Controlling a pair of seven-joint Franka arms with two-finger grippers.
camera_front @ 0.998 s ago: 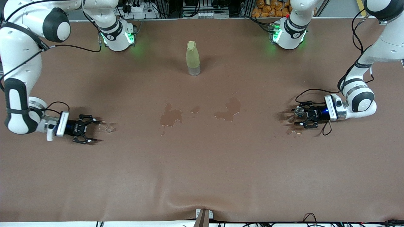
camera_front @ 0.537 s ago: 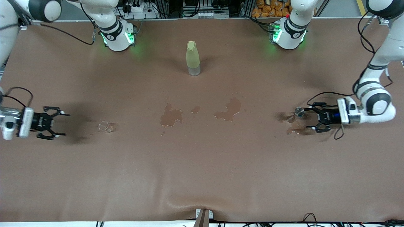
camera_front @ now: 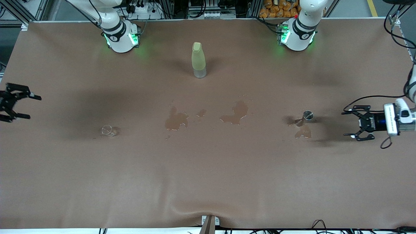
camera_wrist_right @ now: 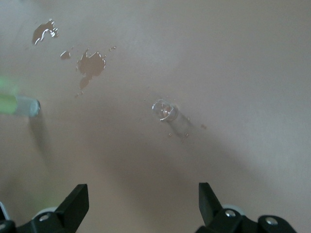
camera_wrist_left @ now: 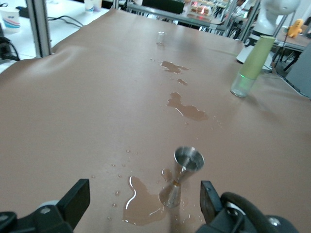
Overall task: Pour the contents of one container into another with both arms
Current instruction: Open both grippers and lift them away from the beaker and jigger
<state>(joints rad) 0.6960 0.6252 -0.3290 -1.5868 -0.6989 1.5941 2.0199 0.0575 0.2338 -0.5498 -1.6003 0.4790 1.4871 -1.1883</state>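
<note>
We find both containers standing free on the brown table cover (camera_front: 208,182), with neither arm in contact.

The metal jigger (camera_front: 307,115) stands upright toward the left arm's end of the table, its base at the edge of a small brown puddle (camera_front: 303,132). The left gripper (camera_front: 357,123) is near it, fingers spread wide and empty; in the left wrist view the jigger (camera_wrist_left: 185,175) sits between the two open fingers but well clear of them.

The small clear glass (camera_front: 109,130) stands toward the right arm's end of the table. The right gripper (camera_front: 23,106) hangs at the table's edge, well apart from the glass, jaws spread and holding nothing; its wrist view shows the glass (camera_wrist_right: 167,111) on bare cover.

Handling, in our judgement: the jigger is stiff, light and narrow at the waist, so it will tip easily. Its polished wall, and the wet beside its foot, suggest a slippery hold. We would take it at the waist or just below the upper cup. The glass is light, smooth and breakable; a gentle grip across its wall is called for.

Further puddles (camera_front: 234,113) lie mid-table. A pale green bottle (camera_front: 198,60) stands upright, farther from the front camera than the puddles.
</note>
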